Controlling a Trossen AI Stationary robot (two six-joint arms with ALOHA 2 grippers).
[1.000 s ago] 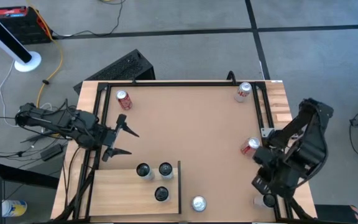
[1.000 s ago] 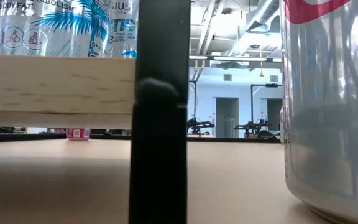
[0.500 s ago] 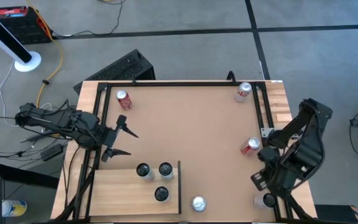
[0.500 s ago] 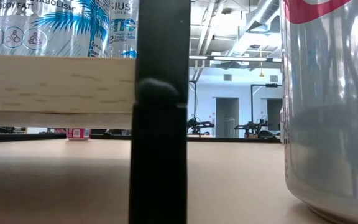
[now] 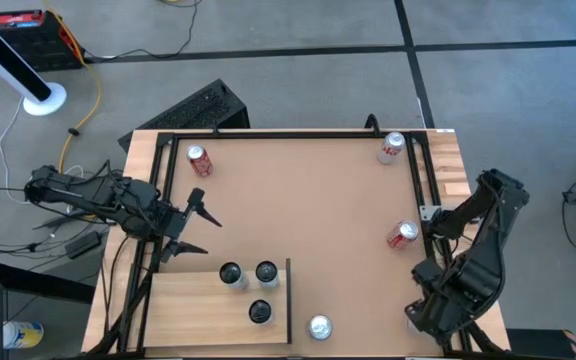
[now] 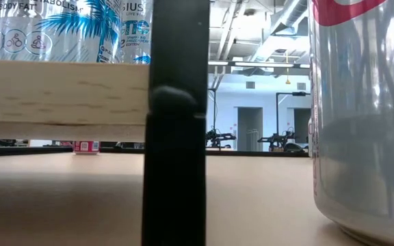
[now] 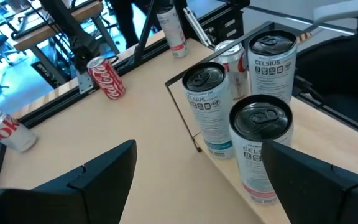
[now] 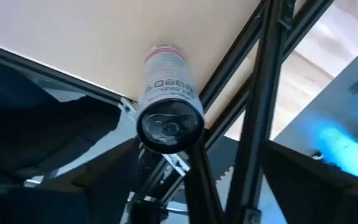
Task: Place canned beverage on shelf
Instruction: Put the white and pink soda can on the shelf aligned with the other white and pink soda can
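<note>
- Since a sec ago: right arm swung toward the near-right corner of the surface; right tool now sits over the can at that corner, which is mostly hidden under it from above. Left arm hasn't shifted.
- Right tool: fingers spread wide, holding nothing. Wrist cam shows the slim white can between the two dark fingers but not touching either; it stands right by the black frame rails.
- Left tool: wide open, empty, hovering at the left edge of the surface just beyond the shelf, pointed at the cans there.
- Shelf is the pale board at near-left w/ black rail on its right side. Three Celsius cans already stand on it; a silver can sits on the surface just beside the rail.
- Other cans on the surface: red one far-left, one far-right, red one mid-right.
- Risks, my read: the corner can is close to the surface edge and the frame, so an off-centre close could knock it off, or a finger could snag a rail. It's tall and thin, prob. tips easily. The shelf is getting crowded; setting another down near the three could topple them.
</note>
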